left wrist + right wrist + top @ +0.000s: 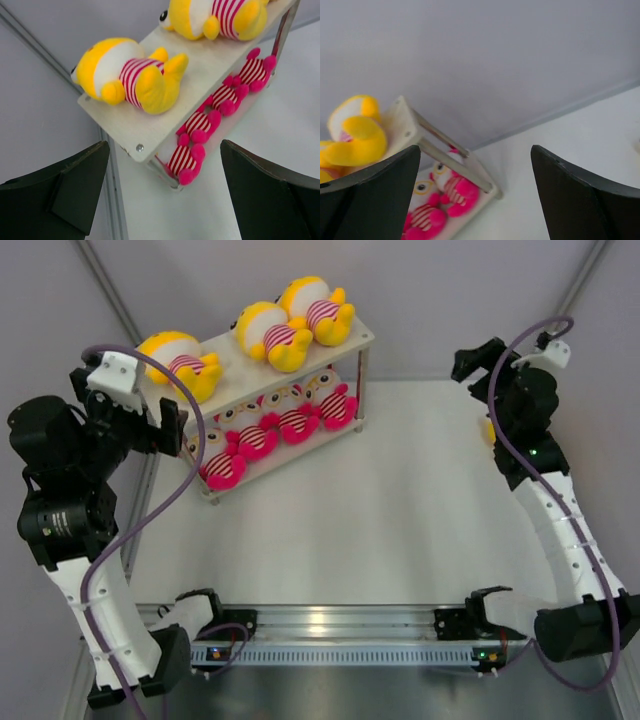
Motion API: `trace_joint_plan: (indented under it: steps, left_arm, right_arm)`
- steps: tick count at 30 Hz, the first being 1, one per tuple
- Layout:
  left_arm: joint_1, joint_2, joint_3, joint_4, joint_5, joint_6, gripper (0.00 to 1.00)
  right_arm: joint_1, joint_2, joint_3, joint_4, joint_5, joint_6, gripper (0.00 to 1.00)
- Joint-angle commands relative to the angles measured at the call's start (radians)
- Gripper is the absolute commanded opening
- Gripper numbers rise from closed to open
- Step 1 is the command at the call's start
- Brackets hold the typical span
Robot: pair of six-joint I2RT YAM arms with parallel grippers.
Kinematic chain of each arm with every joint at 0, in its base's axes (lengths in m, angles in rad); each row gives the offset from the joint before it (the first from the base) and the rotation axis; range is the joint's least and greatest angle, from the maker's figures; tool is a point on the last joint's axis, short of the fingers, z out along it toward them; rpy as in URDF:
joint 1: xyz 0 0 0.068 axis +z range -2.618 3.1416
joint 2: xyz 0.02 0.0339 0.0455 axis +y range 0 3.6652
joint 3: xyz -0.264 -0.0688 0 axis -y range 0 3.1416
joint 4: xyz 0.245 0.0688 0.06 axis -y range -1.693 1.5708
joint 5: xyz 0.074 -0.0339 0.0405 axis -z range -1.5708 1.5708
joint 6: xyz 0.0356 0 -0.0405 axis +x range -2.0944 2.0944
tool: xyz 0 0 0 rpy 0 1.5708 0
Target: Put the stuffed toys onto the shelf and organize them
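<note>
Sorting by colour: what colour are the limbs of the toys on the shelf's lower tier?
Pink; the lower-tier toys show best in the left wrist view.

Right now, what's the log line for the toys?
shelf top: three yellow toys | bottom: four pink toys | left gripper: open, empty | right gripper: open, empty

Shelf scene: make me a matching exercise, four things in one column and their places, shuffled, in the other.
1. three yellow toys
2. four pink toys
3. left gripper
4. right gripper

A. lower tier of the shelf
B. open, by the shelf's left end
C. upper tier of the shelf
D. open, apart from the shelf, off to its right

Pairs: 1-C, 2-A, 3-B, 4-D.
</note>
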Motion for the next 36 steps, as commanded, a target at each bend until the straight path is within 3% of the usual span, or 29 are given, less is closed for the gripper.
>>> trace_joint_plan:
  steps: [1,4,10,15,18,22,23,28,32,36]
  left_arm:
    - [-0.003,0.077,0.022,0.205,0.068,-0.145,0.99]
    - [-0.005,0.151,0.028,0.253,0.106,-0.19,0.99]
    - [-0.014,0.274,0.053,0.319,0.114,-0.182,0.94]
    - [-0.037,0.331,0.069,0.328,0.115,-0.133,0.91]
    - [-0.037,0.325,0.039,0.328,0.111,-0.118,0.83]
    - [-0.037,0.271,-0.035,0.327,0.104,-0.075,0.68]
    - [-0.037,0.262,-0.052,0.327,0.101,-0.057,0.57]
    - [-0.037,0.196,-0.124,0.328,0.088,-0.009,0.34]
    - [-0.039,0.18,-0.156,0.325,0.049,0.023,0.24]
    - [-0.037,0.167,-0.171,0.324,0.009,0.039,0.25]
  right_arm:
    - [-0.244,0.07,-0.032,-0.215,-0.252,-0.126,0.92]
    - [-0.472,0.165,-0.04,-0.257,-0.378,-0.116,0.93]
    - [-0.68,0.265,-0.092,-0.217,-0.368,-0.105,0.93]
    - [-0.741,0.317,-0.153,-0.157,-0.312,-0.091,0.93]
    - [-0.776,0.352,-0.164,-0.14,-0.306,-0.073,0.93]
    - [-0.807,0.372,-0.155,-0.122,-0.276,-0.086,0.93]
    - [-0.806,0.377,-0.143,-0.12,-0.266,-0.093,0.93]
    - [-0.807,0.474,-0.083,-0.139,-0.266,-0.1,0.92]
    - [-0.807,0.543,-0.1,-0.108,-0.251,-0.071,0.92]
    - [-0.807,0.636,-0.083,-0.035,-0.294,-0.079,0.9]
